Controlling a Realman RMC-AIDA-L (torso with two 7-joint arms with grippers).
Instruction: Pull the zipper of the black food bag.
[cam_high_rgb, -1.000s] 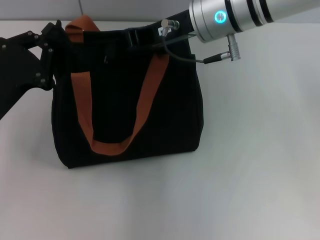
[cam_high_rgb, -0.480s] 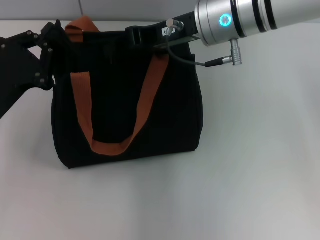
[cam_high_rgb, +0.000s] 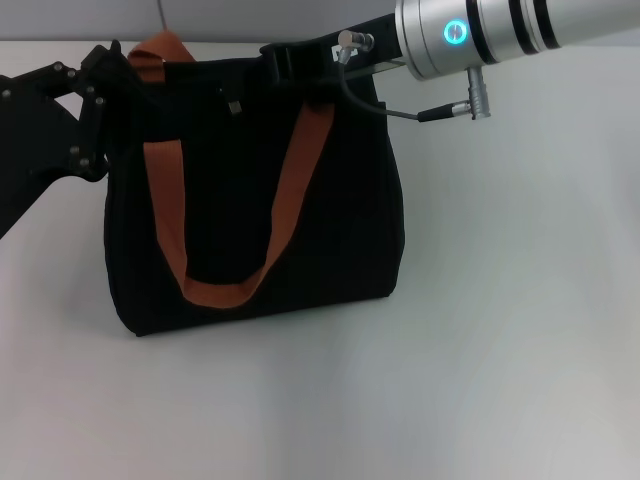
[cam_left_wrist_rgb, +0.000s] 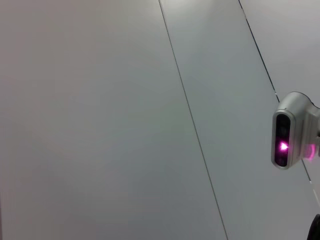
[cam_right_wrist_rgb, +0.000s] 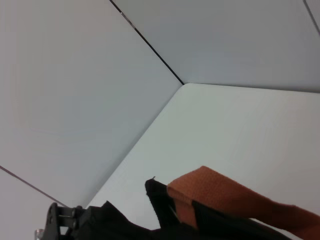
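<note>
The black food bag stands upright on the white table, with two rust-brown handles. My right gripper lies along the bag's top edge, near its middle and towards the right end. A small dark piece shows just below the top edge, to the left of that gripper; I cannot make out a silver zipper slider. My left gripper is against the bag's upper left corner, beside the far handle. The right wrist view shows a handle, the bag's top and part of the left gripper.
A white table spreads to the right of the bag and in front of it. A grey wall stands behind it. The left wrist view shows only wall panels and a small white camera with a magenta light.
My right arm has moved to the right along the bag's top edge, and the small dark piece has moved right with it. The left arm and the bag have stayed put.
</note>
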